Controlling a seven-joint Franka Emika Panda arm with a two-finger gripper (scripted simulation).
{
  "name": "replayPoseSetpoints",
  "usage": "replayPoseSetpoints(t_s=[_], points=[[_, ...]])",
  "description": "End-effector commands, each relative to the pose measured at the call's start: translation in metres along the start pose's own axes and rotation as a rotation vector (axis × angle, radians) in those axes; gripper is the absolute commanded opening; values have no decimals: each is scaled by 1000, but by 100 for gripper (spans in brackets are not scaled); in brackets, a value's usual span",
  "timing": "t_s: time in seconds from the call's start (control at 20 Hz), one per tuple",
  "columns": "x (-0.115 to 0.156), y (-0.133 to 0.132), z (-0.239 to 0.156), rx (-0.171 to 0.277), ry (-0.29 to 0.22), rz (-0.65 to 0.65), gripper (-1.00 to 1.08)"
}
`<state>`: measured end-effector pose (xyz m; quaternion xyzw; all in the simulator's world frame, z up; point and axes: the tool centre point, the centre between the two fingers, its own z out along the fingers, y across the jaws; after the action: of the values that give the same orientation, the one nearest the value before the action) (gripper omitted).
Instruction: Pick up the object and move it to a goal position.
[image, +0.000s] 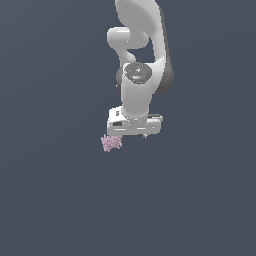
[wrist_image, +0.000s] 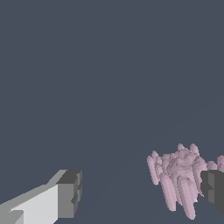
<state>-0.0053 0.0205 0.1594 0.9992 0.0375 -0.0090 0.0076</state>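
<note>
Closest to your wrist camera are the two fingers: one with a pale grey-white body and a dark grey ridged pad (wrist_image: 69, 194), the other showing only as a dark grey blocky tip (wrist_image: 213, 186) at the frame's edge. You can see a wide stretch of bare surface between them, so the gripper (wrist_image: 141, 190) stands spread wide and holds nothing.

Look at the small pale-pink, bumpy lump with spiky edges (wrist_image: 178, 179), the object you are after. It is not centred in the gap. It sits hard up against the dark finger tip, which overlaps its edge in the wrist view, while the other finger is well apart from it. Whether the tip actually touches the lump you cannot tell from this view.

From the exterior view, you see the white, rounded, jointed robot arm (image: 137, 80) reaching down from the top of the picture, with its flat grey-white hand block (image: 134, 124) turned downward. The pink lump (image: 111, 143) lies just below that block and toward the exterior view's left of it, resting on the plain, dark blue-grey bench (image: 55, 200). The fingers themselves are too small and hidden under the hand there for you to make out.

The bench is a flat, even surface in both views, with no markings visible on it.
</note>
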Motion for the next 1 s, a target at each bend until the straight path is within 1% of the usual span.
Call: replayPoseSetpoints(t_s=[0.0,0.15,0.35,0.45,0.7,0.95], points=[[0,0,0,0,0,0,100],[0,5,-2,1,2,11,100],[-2,24,-9,5,8,52,100],[-3,30,-12,6,10,63,100],[-3,29,-11,6,10,67,100],[-5,32,-9,8,10,111,100]])
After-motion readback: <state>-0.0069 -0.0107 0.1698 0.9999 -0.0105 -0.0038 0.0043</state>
